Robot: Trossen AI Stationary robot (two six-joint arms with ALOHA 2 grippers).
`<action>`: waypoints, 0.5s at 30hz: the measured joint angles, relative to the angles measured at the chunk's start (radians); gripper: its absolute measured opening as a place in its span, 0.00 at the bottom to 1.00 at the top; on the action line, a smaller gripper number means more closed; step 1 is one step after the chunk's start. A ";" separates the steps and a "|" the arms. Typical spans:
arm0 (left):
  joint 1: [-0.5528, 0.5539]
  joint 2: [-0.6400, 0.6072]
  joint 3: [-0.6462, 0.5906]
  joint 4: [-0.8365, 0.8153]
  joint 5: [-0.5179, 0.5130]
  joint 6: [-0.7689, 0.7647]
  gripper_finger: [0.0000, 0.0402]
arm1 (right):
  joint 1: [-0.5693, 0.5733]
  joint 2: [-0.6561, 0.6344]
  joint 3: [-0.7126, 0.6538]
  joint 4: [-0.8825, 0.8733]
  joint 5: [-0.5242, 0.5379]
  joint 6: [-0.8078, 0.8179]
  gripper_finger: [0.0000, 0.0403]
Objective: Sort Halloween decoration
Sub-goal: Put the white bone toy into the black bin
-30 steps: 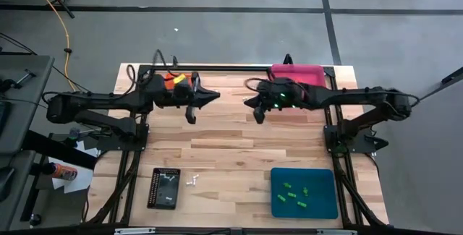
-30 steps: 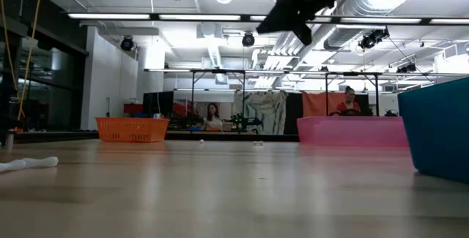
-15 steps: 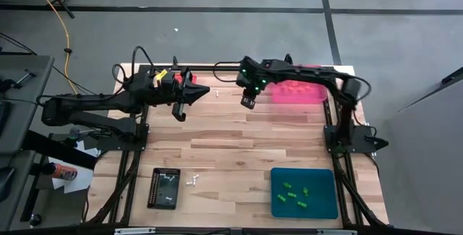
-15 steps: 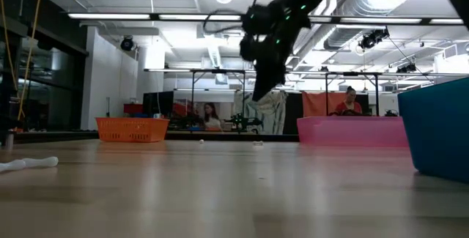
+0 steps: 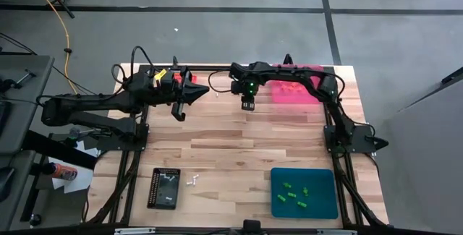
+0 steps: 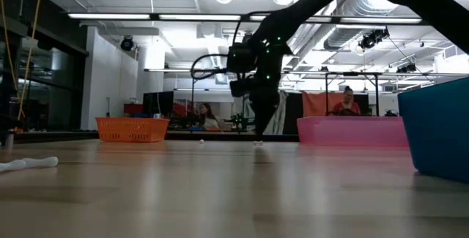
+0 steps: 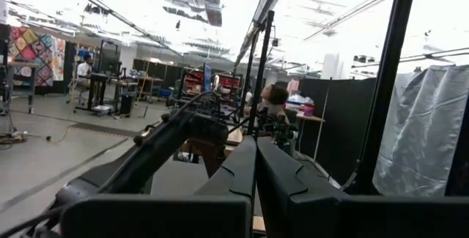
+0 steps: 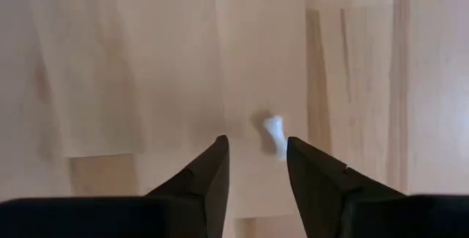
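A tiny white trinket (image 8: 275, 134) lies on the bare wood just past my right gripper (image 8: 256, 154). That gripper is open and points down at the far middle of the table (image 5: 246, 105), fingertips close above the wood (image 6: 259, 129). The trinket sits nearer one fingertip, touching neither. Another white trinket (image 5: 215, 93) lies between the two arms. Several green trinkets (image 5: 293, 195) lie in the teal tray (image 5: 325, 207). My left gripper (image 5: 180, 113) hovers shut and empty at the far left, its fingers together in the left wrist view (image 7: 256, 161).
An orange tray (image 5: 171, 80) sits under my left arm at the far left, and a pink tray (image 5: 298, 91) at the far right under my right arm. A black tray (image 5: 164, 188) stands near the front left, with white trinkets (image 5: 192, 182) beside it. People show in the room beyond.
My right gripper has swung from the table's middle toward the far edge and leftward, sunk close to the wood and tipped from nearly level to pointing down over the white trinket. My left gripper has drawn back a little toward the left edge and risen slightly.
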 joint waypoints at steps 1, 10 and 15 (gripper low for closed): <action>0.000 0.000 0.000 0.000 0.000 0.000 0.00 | 0.000 0.005 0.000 0.000 0.006 -0.004 0.33; 0.000 0.000 0.000 -0.001 0.000 0.000 0.00 | -0.009 0.038 0.001 0.015 0.018 -0.021 0.33; 0.000 0.000 0.000 -0.010 0.000 -0.001 0.00 | -0.009 0.055 0.005 0.024 0.017 -0.025 0.33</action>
